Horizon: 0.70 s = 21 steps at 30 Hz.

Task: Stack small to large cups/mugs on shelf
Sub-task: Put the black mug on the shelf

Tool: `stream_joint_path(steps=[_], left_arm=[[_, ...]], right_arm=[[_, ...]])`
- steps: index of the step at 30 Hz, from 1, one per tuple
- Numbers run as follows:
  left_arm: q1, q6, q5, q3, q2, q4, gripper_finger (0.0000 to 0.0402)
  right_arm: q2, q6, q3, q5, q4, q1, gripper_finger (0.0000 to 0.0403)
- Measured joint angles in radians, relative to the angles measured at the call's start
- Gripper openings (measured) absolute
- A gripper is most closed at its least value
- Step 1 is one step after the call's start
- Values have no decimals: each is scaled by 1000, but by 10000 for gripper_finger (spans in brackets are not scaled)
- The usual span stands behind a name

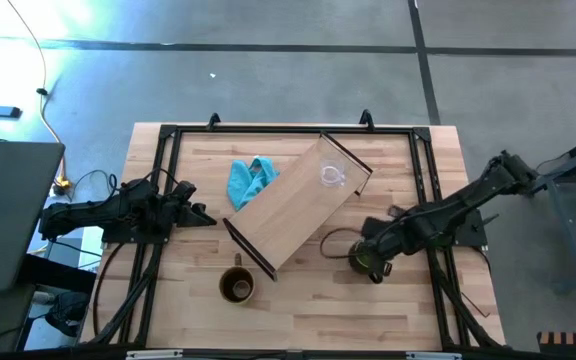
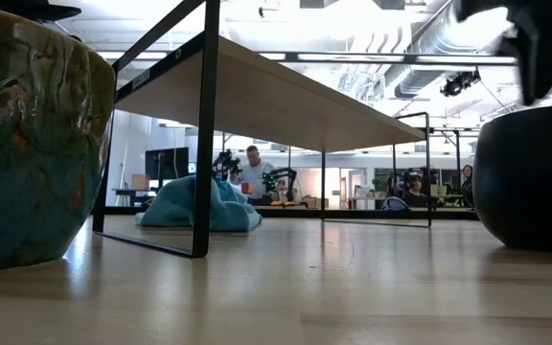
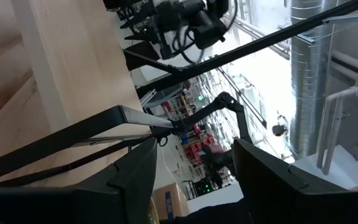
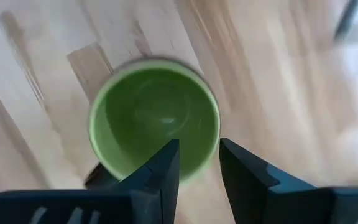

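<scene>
The green mug (image 4: 154,118) stands upright on the tabletop, right of the shelf (image 1: 298,205). My right gripper (image 4: 199,163) is open above the mug's rim, with one finger over the inside and one outside the wall. No touch shows. The low view shows that mug (image 2: 530,177) dark, with the gripper (image 2: 535,48) over it. The clear glass cup (image 1: 331,176) stands on the shelf's far right end. The brown mug (image 1: 236,285) sits upright near the table's near edge and also appears in the low view (image 2: 27,134). My left gripper (image 1: 203,215) waits open at the table's left.
A blue cloth (image 1: 250,180) lies bunched by the shelf's far left side. The shelf lies slantwise across the table's middle on thin black end frames (image 2: 204,125). Black rails (image 1: 288,130) run around the tabletop. Bare wood lies between the two mugs.
</scene>
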Motion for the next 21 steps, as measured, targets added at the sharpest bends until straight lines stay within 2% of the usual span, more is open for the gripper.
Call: stream_joint_path(steps=[4, 7, 13, 21], left_arm=[[0, -11, 0, 0, 0, 0, 200], [0, -11, 0, 0, 0, 0, 200], [0, -30, 0, 0, 0, 0, 200], [0, -37, -1, 0, 0, 0, 200]], right_arm=[[-74, 302, -84, -57, 11, 1, 106], [-106, 433, -122, -64, 33, 1, 106], [-118, 603, -173, -110, 133, 1, 106], [-116, 762, -177, -124, 122, 24, 80]])
